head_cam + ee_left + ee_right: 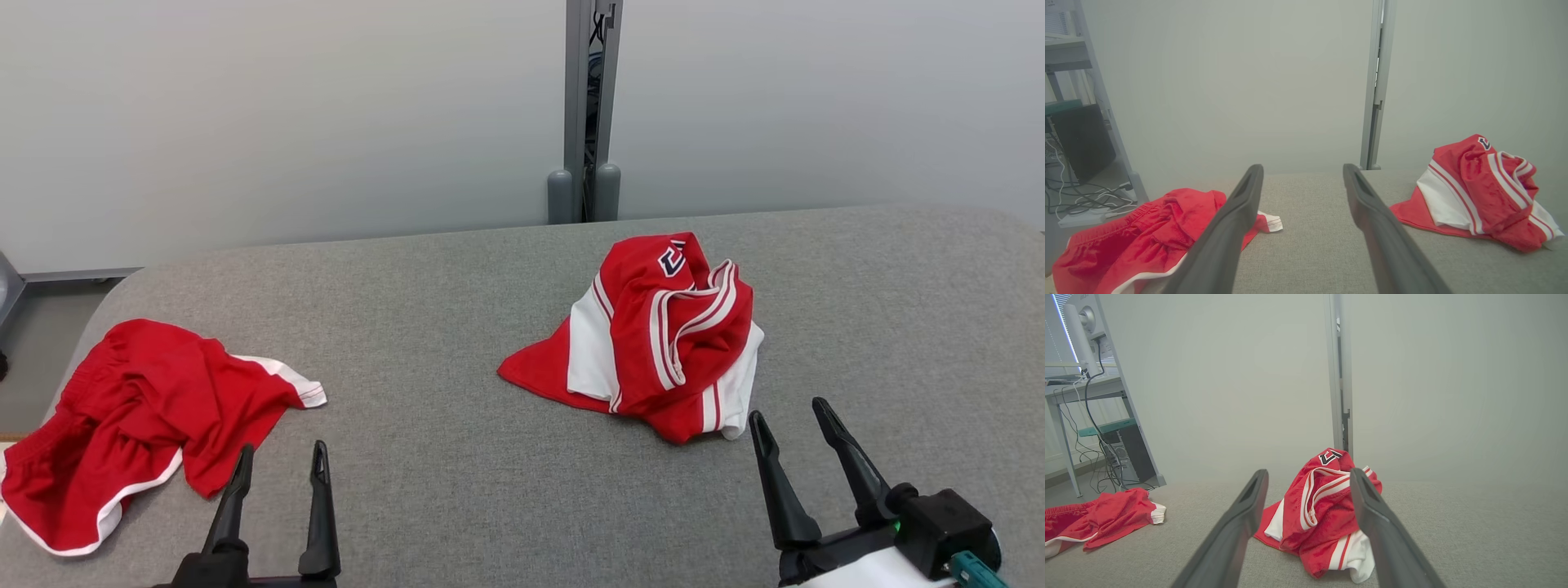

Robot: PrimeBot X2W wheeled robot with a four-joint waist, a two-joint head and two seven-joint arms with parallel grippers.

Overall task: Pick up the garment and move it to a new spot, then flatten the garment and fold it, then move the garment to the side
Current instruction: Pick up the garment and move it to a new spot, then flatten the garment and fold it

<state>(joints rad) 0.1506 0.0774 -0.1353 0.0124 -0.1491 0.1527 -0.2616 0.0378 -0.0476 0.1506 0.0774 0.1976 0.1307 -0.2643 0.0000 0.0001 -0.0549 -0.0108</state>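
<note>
A dark patch edged in white (671, 260) is sewn on the jersey (653, 343), near its far top; only part of one character is shown among the folds, and it cannot be read. No other writing is seen. The jersey, red with white panels and striped trim, is heaped on the grey bench (457, 490), right of the middle and towards the far edge. It is crumpled, so a true long axis cannot be told; the heap is stretched roughly from far to near, and a flat red corner is pointed to the robot's left. Red shorts (131, 416) with white trim are spread at the bench's left edge, well apart from the jersey. The left end effector (282, 447) is held with fingers spread and empty, just beside the shorts. The right end effector (787, 408) is likewise spread wide and empty, its tips just beside the jersey's near right edge.
</note>
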